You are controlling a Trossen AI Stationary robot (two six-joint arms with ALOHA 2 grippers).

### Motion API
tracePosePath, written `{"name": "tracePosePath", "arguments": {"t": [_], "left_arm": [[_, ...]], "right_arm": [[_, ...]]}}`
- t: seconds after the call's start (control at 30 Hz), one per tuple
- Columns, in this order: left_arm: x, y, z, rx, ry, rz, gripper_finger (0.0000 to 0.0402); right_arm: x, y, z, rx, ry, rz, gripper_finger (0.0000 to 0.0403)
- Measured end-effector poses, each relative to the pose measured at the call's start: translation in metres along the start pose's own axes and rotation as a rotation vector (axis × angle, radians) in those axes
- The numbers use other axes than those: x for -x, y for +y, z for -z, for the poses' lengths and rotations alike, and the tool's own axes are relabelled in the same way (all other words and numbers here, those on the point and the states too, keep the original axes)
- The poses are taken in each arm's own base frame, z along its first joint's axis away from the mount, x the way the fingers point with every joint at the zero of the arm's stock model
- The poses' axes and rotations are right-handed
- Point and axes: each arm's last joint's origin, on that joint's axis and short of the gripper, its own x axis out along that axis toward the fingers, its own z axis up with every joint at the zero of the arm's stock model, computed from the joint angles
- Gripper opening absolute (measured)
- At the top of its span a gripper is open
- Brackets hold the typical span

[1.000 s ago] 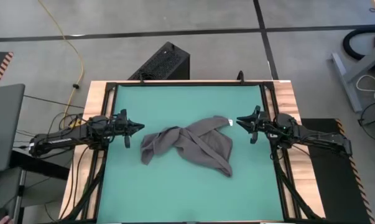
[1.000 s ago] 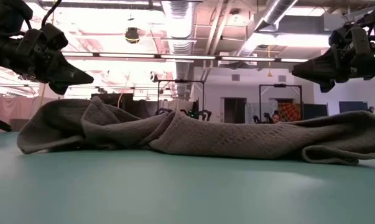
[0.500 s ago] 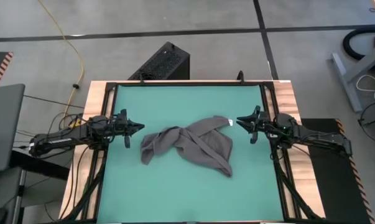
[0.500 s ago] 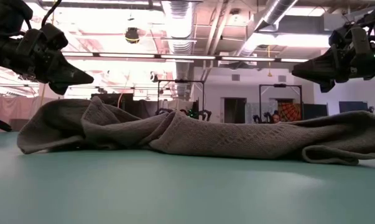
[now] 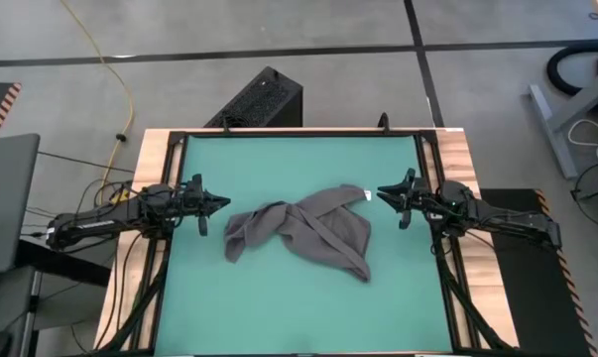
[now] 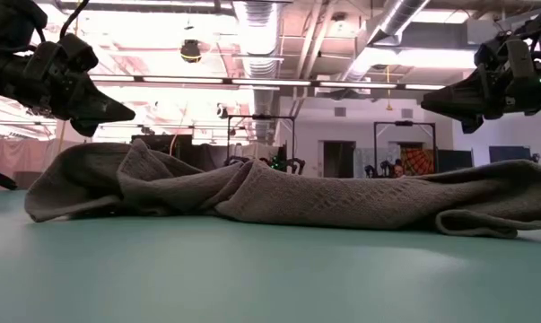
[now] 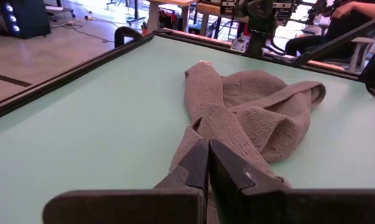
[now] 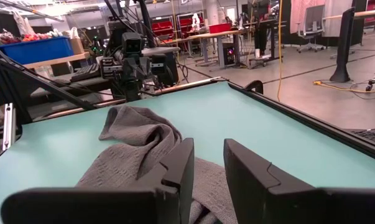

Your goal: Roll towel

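Note:
The dark grey towel (image 5: pixel 303 233) lies crumpled and twisted on the middle of the green table (image 5: pixel 299 159), with its small white tag (image 5: pixel 368 194) at its right far end. My left gripper (image 5: pixel 225 204) hovers shut just above the towel's left end; in the left wrist view its fingers (image 7: pixel 208 155) meet over the towel (image 7: pixel 249 112). My right gripper (image 5: pixel 380 193) hovers next to the tag end with a narrow gap between its fingers (image 8: pixel 208 155), above the towel (image 8: pixel 137 143). In the low view both grippers, left (image 6: pixel 126 114) and right (image 6: pixel 427 101), stand clear above the cloth (image 6: pixel 279 193).
A black rail (image 5: pixel 170 198) frames the green table on its wooden base. A black box (image 5: pixel 259 99) stands on the floor beyond the far edge. Bare green surface lies on the towel's far and near sides.

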Motion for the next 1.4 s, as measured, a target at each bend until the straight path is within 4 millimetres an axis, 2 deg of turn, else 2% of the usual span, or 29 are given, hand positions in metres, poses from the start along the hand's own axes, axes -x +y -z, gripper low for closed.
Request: {"name": "tracePosePath", "arguments": {"t": [1.1, 1.27, 1.4], "left_arm": [[0.0, -0.0001, -0.0004, 0.003, -0.005, 0.001, 0.0], [0.0, -0.0002, -0.0005, 0.197, -0.006, 0.005, 0.0], [-0.0002, 0.001, -0.0027, 0.229, -0.044, -0.039, 0.0]], "right_arm": [[0.0, 0.0, -0.0001, 0.0, 0.0, 0.0, 0.0113], [0.0, 0.0, -0.0001, 0.0, 0.0, 0.0, 0.0113], [0.0, 0.0, 0.0, 0.0, 0.0, 0.0, 0.0113]]}}
